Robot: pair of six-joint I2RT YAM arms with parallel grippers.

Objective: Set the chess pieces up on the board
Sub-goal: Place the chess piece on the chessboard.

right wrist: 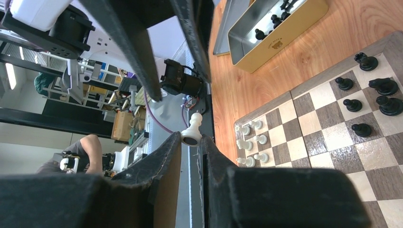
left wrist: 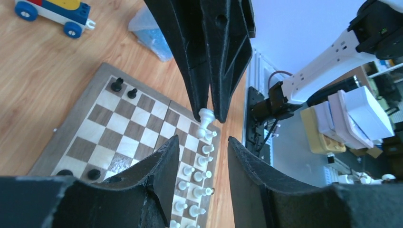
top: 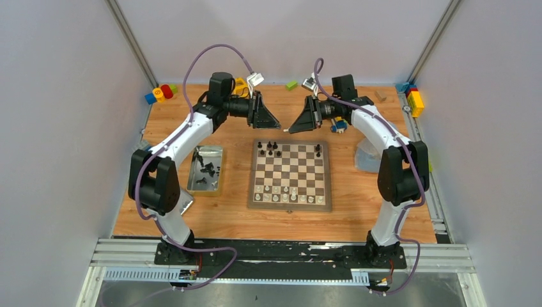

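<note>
Black figurines: far rows of checked wooden chessboard
Pale figurines: chessboard's near rows
Silver metal tin: chessboard's left

board 1 | tin 1 | robot arms 2 | wheeled toy 1

The work surface is a wooden table top inside pale walls. An open metal tin sits on its left half, with a flat metal lid just beside it. Coloured toy blocks lie in the far left corner. A second group of blocks occupies the far right corner, and a single green block rests at the far edge. A clear plastic bag lies on the right half. A toy vehicle with blue wheels stands near it.
</note>
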